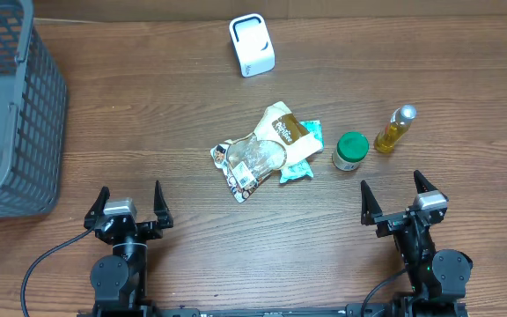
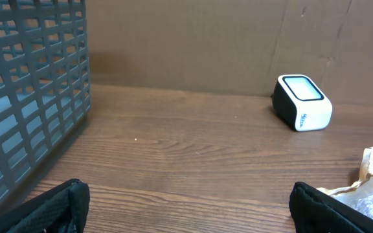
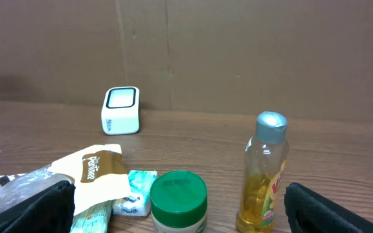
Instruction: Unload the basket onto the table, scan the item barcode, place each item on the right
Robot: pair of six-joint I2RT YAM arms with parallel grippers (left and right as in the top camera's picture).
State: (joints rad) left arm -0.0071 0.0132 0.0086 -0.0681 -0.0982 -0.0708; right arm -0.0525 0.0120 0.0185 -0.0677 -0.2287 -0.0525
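The white barcode scanner (image 1: 252, 44) (image 2: 303, 102) (image 3: 120, 110) stands at the back of the table. Mid-table lies a pile of snack bags (image 1: 262, 150) (image 3: 89, 171) with a teal packet (image 1: 302, 163) (image 3: 135, 191). To its right are a green-lidded jar (image 1: 351, 150) (image 3: 179, 200) and a small oil bottle (image 1: 395, 128) (image 3: 264, 175). My left gripper (image 1: 130, 198) (image 2: 186, 200) is open over bare wood at the front left. My right gripper (image 1: 392, 187) (image 3: 180, 197) is open at the front right, in front of the jar and bottle. Neither touches anything.
A grey mesh basket (image 1: 7, 106) (image 2: 24, 84) fills the left edge of the table, just ahead and left of my left gripper. A brown cardboard wall backs the table behind the scanner.
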